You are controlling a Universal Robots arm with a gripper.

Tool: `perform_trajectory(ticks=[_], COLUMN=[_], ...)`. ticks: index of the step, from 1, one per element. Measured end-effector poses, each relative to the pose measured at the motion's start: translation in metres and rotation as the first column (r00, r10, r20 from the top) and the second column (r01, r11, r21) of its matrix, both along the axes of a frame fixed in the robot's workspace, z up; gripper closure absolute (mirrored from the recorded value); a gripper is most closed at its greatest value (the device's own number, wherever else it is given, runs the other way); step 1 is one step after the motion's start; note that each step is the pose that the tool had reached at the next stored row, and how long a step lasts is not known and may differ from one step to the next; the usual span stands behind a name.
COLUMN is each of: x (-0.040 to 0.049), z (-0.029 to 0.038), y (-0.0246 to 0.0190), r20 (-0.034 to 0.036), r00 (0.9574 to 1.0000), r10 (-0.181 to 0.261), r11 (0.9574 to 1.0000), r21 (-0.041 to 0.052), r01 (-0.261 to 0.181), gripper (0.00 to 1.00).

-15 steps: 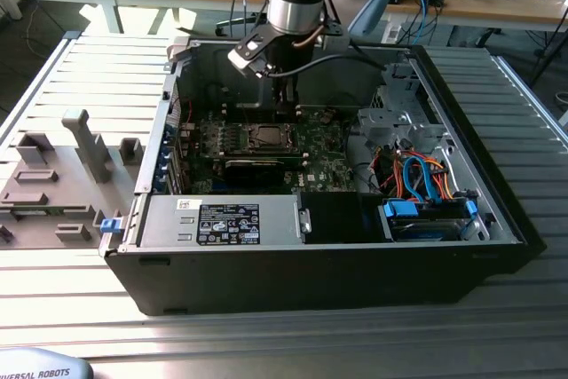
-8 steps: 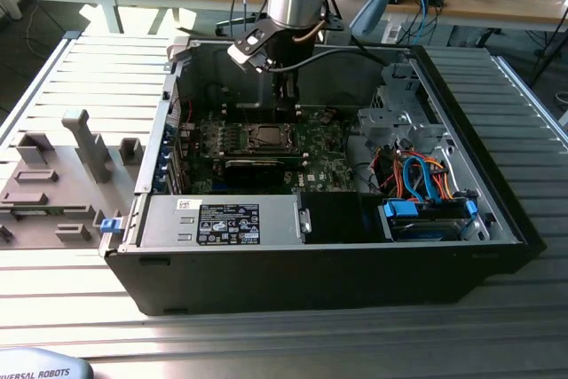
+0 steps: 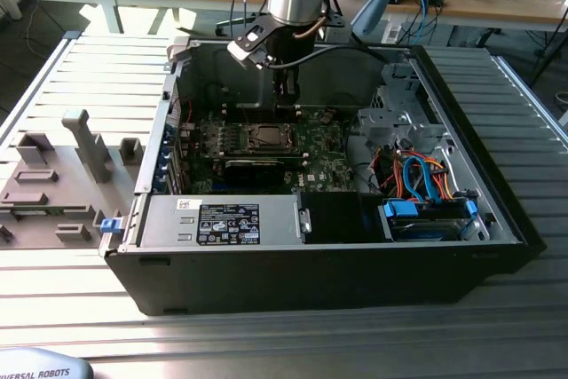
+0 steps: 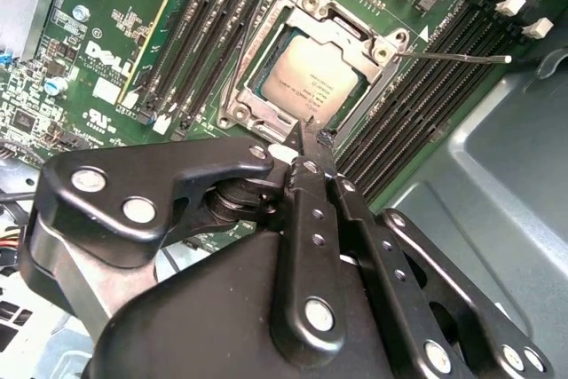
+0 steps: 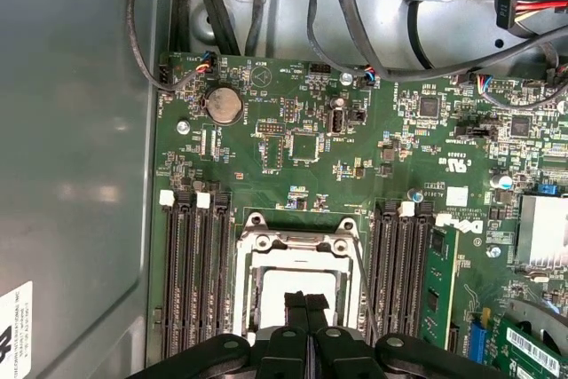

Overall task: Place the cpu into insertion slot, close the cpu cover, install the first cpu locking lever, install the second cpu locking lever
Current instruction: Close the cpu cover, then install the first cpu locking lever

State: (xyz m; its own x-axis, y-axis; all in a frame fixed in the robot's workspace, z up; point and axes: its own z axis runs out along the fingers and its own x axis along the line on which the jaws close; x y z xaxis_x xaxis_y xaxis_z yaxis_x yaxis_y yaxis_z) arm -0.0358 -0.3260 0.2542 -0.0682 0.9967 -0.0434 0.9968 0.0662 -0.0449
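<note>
Close over the edge of the cpu cover (image 4: 248, 86), the fingers (image 4: 312, 185) are pressed together, holding nothing. Framed by it, the cpu (image 4: 311, 77) sits in the insertion slot (image 4: 342, 31). Alongside, the thin locking lever (image 4: 453, 58) looks stiff and springy, probably best caught near its free end.

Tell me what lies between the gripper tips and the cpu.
In the second wrist view, just the silvery rim of the cpu cover framing the cpu; the shut gripper is right by that rim.
</note>
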Motion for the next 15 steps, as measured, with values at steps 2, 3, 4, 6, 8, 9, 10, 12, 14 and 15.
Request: perform_trajectory(ticks=[2, 3, 4, 6, 8, 9, 10, 12, 14, 15], x=[0.0, 0.0, 0.0, 0.0, 0.0, 0.0, 0.0, 0.0, 0.0, 0.0], z=[0.0, 0.0, 0.0001, 0.0001, 0.0001, 0.0002, 0.0002, 0.0002, 0.0002, 0.0002], y=[0.0, 0.0, 0.0, 0.0, 0.0, 0.0, 0.0, 0.0, 0.0, 0.0], r20=[0.0001, 0.0, 0.0, 0.0, 0.0, 0.0, 0.0, 0.0, 0.0, 0.0], r00=[1.0, 1.0, 1.0, 1.0, 1.0, 1.0, 1.0, 1.0, 0.9999, 0.9998], r10=[0.0, 0.0, 0.0, 0.0, 0.0, 0.0, 0.0, 0.006, 0.014, 0.017], r11=[1.0, 1.0, 1.0, 1.0, 1.0, 1.0, 1.0, 1.0, 0.9999, 0.9998], r21=[0.0001, 0.0001, 0.0, 0.0001, 0.0001, 0.0001, 0.0, 0.0001, 0.0, 0.0], r01=[0.0, 0.0, 0.0, 0.0, 0.0, 0.0, 0.0, -0.006, -0.014, -0.017], gripper=[0.89, 0.89, 0.89, 0.89, 0.89, 0.89, 0.89, 0.89, 0.89, 0.89])
